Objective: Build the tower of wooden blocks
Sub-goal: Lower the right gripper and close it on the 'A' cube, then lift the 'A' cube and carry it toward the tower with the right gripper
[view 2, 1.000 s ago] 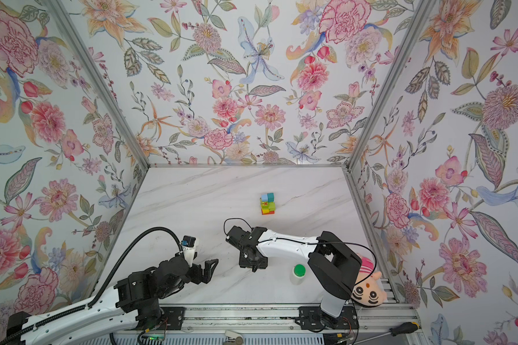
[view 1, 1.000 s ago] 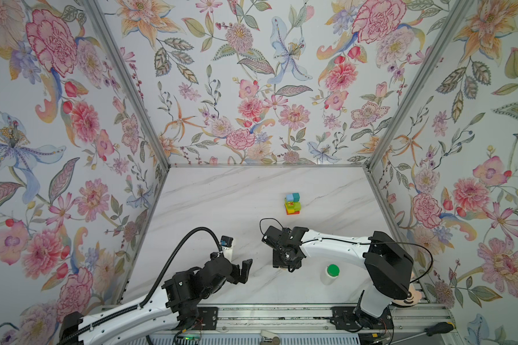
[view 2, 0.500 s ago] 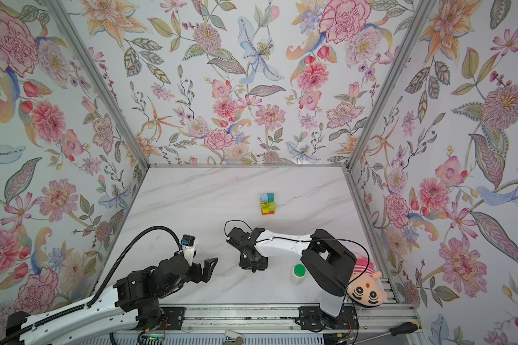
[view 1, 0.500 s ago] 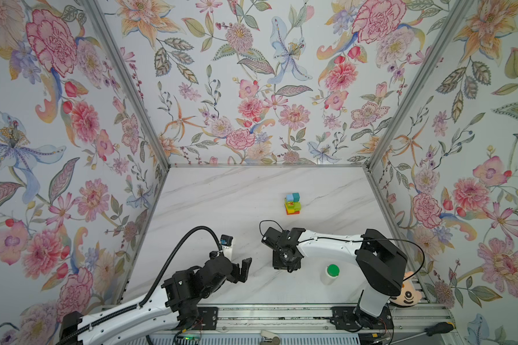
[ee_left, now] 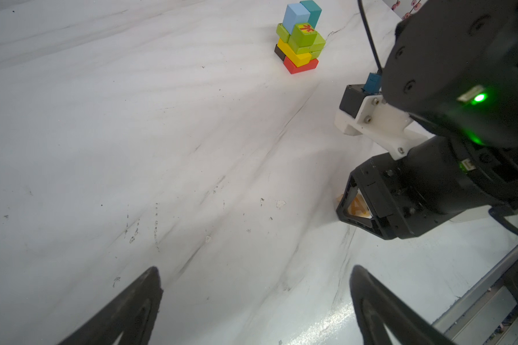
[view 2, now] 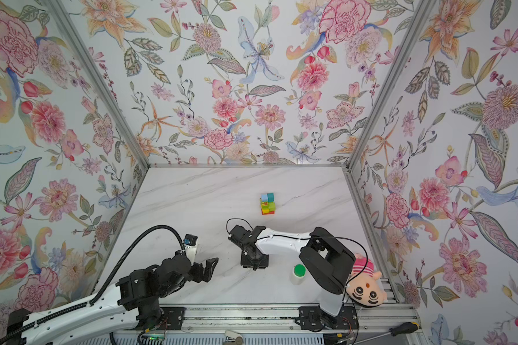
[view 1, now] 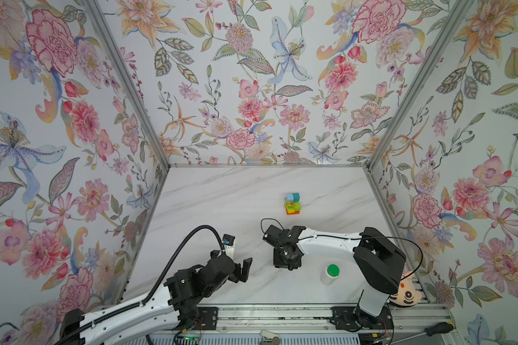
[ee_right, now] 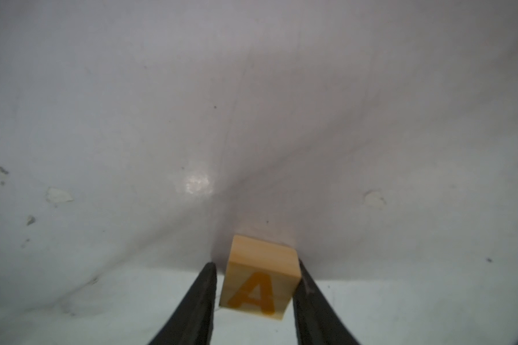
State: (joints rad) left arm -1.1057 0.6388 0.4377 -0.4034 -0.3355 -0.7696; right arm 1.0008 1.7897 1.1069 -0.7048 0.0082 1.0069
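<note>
The tower [view 1: 292, 204] [view 2: 268, 203] stands mid-table: red and brown at the base, yellow and lime-green layers, a green red-marked cube, then light-blue and teal cubes on top; the left wrist view shows the tower [ee_left: 301, 38] too. My right gripper [view 1: 286, 263] [view 2: 253, 263] points down at the table in front of the tower. In the right wrist view the right gripper [ee_right: 255, 265] is closing around a tan "A" cube [ee_right: 260, 280], which also peeks out as the cube [ee_left: 356, 206] in the left wrist view. My left gripper [view 1: 244, 270] [ee_left: 254, 271] hangs open and empty at the front left.
A white bottle with a green cap [view 1: 331, 273] [view 2: 298, 272] stands just right of the right gripper. A plush doll [view 2: 367, 286] lies at the front right corner behind the right arm's base. A screwdriver [view 1: 437, 328] lies on the front rail.
The right gripper's jaws have narrowed around the tan "A" cube, and the right arm's elbow has shifted a little. The left arm has not moved.
</note>
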